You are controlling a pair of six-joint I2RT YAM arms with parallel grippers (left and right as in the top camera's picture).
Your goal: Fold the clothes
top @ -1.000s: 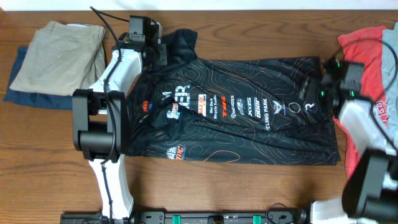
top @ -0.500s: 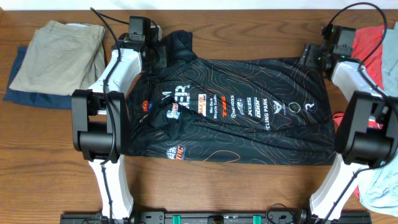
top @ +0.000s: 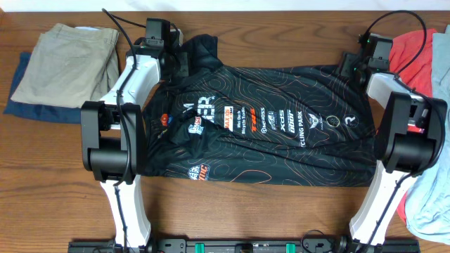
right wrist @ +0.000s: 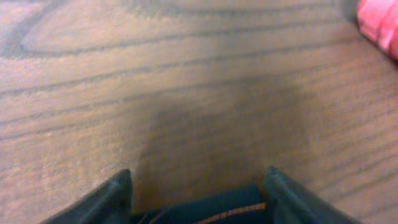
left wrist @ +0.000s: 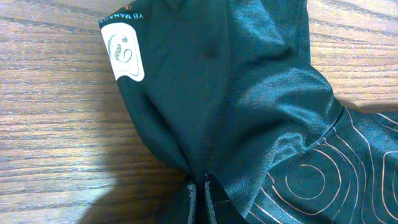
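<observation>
While the left gripper (left wrist: 200, 186) pinches a fold of the jersey (top: 267, 133) with its fingers pressed together, the right gripper (right wrist: 196, 190) stands with its fingers (right wrist: 115, 196) apart, a thin strip of dark cloth with orange stitching lying between them and bare wood beyond. The jersey lies spread across the middle of the table (top: 56, 176), its long axis running from the left edge toward the right edge, parallel to the far edge. Both grippers sit at its far side, the left at the far left corner where a flap sticks out, the right at the far right corner, so nearly the whole garment lies toward the near edge from the fingers. I judge that the fold depends on this: the far edge lifted at both ends and drawn toward the near edge, each arm taking the corner closest to it.

The cloth is thin, smooth and slightly glossy, black with fine orange contour lines and small logos; a white printed label (left wrist: 122, 53) shows near the left grip. It looks limp and likely to sag between the two hold points
</observation>
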